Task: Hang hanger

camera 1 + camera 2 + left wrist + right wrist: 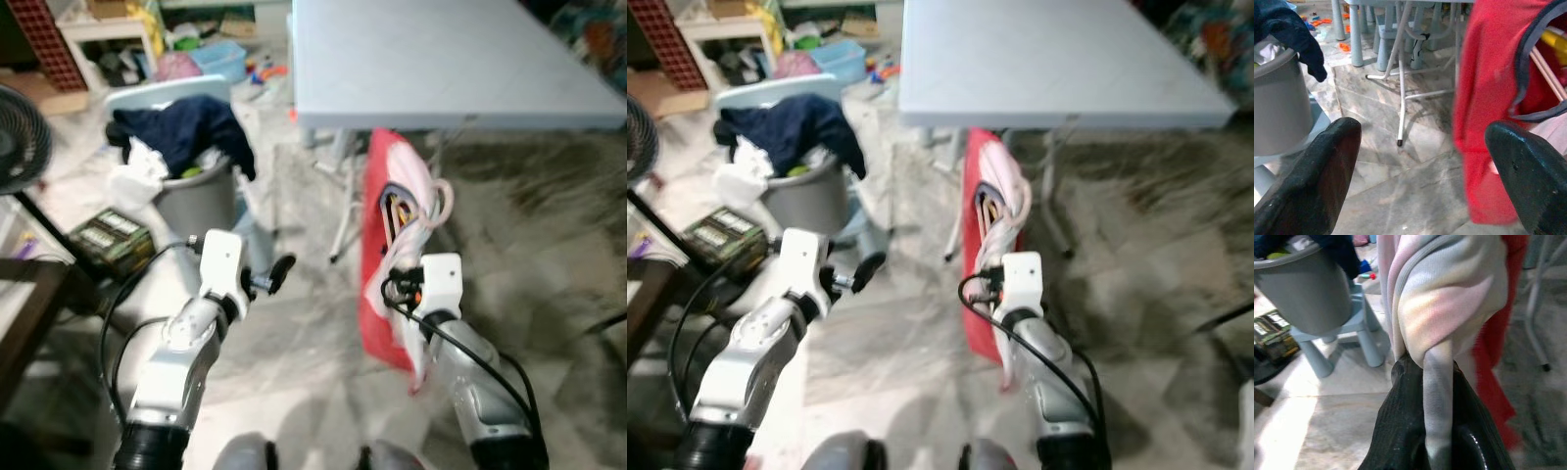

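My right arm is bent up in front of me, wrist level w/ the table edge. My right gripper (1430, 431) pinches a pale pink-and-white cloth (1449, 298) tight between its black fingers (1396, 431). A red garment (382, 294) hangs down w/ it, just under the front edge of the light blue table (441, 59). Thin wooden and yellow hanger bars (1550, 63) poke out of the red garment's neck hole, so the hanger is inside the clothes I hold.

My left arm is bent too, reaching fwd over the marble floor (1410, 196). My left gripper (1425, 161) is spread wide w/ nothing in it, just beside the red garment, not touching.

Near my left side a grey bin (201, 201) has a dark blue cloth (191, 127) draped on it. A green box (110, 238) lies on the floor by it; has writing but too blurry to read.
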Controlling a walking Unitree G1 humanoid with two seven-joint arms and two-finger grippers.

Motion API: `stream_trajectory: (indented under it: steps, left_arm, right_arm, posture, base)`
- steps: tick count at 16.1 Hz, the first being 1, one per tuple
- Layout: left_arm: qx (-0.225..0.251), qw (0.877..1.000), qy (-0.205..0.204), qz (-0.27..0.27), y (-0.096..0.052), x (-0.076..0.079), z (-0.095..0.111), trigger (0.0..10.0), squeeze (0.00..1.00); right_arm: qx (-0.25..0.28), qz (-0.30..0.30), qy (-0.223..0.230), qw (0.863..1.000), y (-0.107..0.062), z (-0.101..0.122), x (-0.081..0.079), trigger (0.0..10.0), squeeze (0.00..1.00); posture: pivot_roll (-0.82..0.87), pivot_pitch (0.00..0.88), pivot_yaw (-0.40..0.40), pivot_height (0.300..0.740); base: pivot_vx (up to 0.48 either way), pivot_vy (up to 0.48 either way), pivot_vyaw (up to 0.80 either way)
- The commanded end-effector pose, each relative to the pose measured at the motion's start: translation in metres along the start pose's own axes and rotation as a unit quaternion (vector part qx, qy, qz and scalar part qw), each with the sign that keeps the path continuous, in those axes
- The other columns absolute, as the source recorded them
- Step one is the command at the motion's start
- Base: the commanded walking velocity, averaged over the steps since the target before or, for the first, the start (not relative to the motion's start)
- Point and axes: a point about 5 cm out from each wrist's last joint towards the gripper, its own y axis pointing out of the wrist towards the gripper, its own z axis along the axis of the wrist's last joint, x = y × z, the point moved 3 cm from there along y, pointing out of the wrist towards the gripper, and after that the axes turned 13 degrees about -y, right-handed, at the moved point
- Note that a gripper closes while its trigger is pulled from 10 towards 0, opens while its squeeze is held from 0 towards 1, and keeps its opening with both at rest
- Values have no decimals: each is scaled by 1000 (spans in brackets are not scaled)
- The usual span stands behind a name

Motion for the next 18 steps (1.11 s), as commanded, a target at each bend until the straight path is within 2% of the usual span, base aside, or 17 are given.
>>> stream_trajectory:
  steps: [1, 4, 7, 9, 11, 12, 13, 15, 18]
  left_arm:
    - [-8, 1000, 5, -5, 2, 6, -6, 10000, 0]
    - [-4, 1000, 7, -3, 4, 4, -2, 10000, 0]
    - [-3, 1000, 29, 4, 4, -5, -1, 10000, 0]
    - [-15, 998, 60, -2, 6, -11, -3, 10000, 0]
    - [-20, 995, 93, -21, 12, -10, -1, 10000, 0]
    - [-15, 993, 109, -31, 20, -7, 2, 10000, 0]
    - [-14, 993, 110, -32, 22, -7, 2, 10000, 0]
    - [-9, 991, 121, -50, 37, 3, 6, 10000, 0]
    - [3, 986, 145, -86, 57, 25, 12, 10000, 0]
  right_arm:
    - [16, 5, -5, 1000, -2, 7, 2, 10000, 0]
    - [22, 22, -27, 999, -1, 9, -1, 10000, 0]
    - [36, 85, -38, 995, -1, 15, -9, 10000, 0]
    - [53, 157, -54, 985, -9, 23, -17, 10000, 0]
    - [56, 216, -69, 972, -18, 27, -19, 10000, 0]
    - [47, 256, -98, 960, -27, 24, -22, 10000, 0]
    - [45, 261, -101, 959, -28, 23, -22, 10000, 0]
    - [46, 302, -110, 946, -38, 23, -27, 10000, 0]
    - [45, 307, -123, 943, -41, 28, -21, 10000, 0]
  posture:
    - [21, 97, -5, 740]
    - [22, 96, -6, 740]
    - [19, 94, -7, 740]
    - [15, 92, -6, 740]
    - [14, 91, -6, 740]
    - [4, 84, -2, 740]
    - [4, 84, -2, 740]
    - [-16, 80, 2, 740]
    - [-36, 80, 13, 740]
  base:
    - [0, 480, 0]
    - [0, 160, 0]
    - [0, 0, 0]
    - [0, 0, 0]
    - [0, 0, 0]
    - [0, 0, 0]
    - [0, 0, 0]
    - [0, 0, 0]
    - [0, 0, 0]
